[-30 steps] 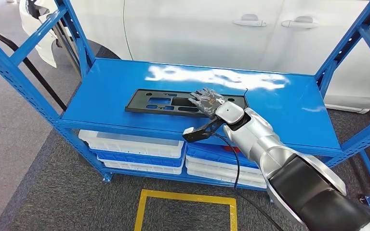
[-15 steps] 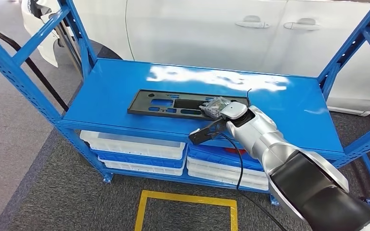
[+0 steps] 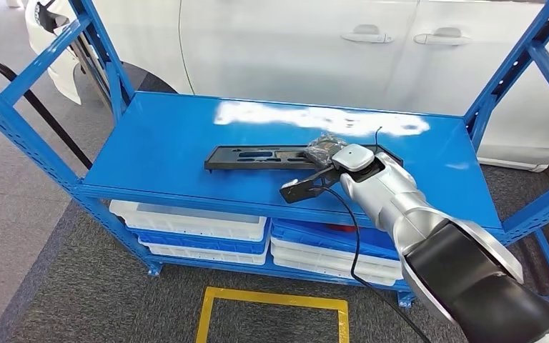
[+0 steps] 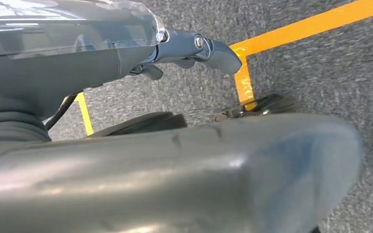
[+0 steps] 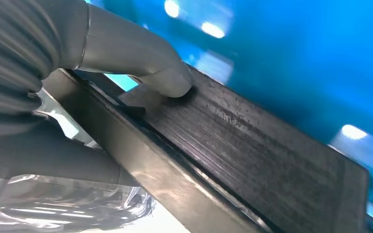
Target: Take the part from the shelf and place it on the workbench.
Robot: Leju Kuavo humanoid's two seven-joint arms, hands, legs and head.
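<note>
The part (image 3: 257, 156) is a long flat black panel with cut-outs, on the top board of the blue shelf (image 3: 157, 143). My right hand (image 3: 327, 148) grips its right end, and the panel stands tilted, its near edge raised off the board. In the right wrist view my grey thumb (image 5: 167, 77) presses on the dark ribbed face of the part (image 5: 262, 150), and the darker fingers lie under its edge. My left hand (image 4: 194, 48) hangs over the grey carpet; its fingers are largely hidden behind the cover.
Blue uprights (image 3: 515, 64) frame both ends of the shelf. A white car (image 3: 307, 43) stands close behind it. White and blue bins (image 3: 200, 229) fill the lower level. A yellow square (image 3: 271, 314) is marked on the floor in front.
My right hand, spread flat over the panel a second ago, has closed on its right end. The panel has tipped up from lying flat and shifted slightly right.
</note>
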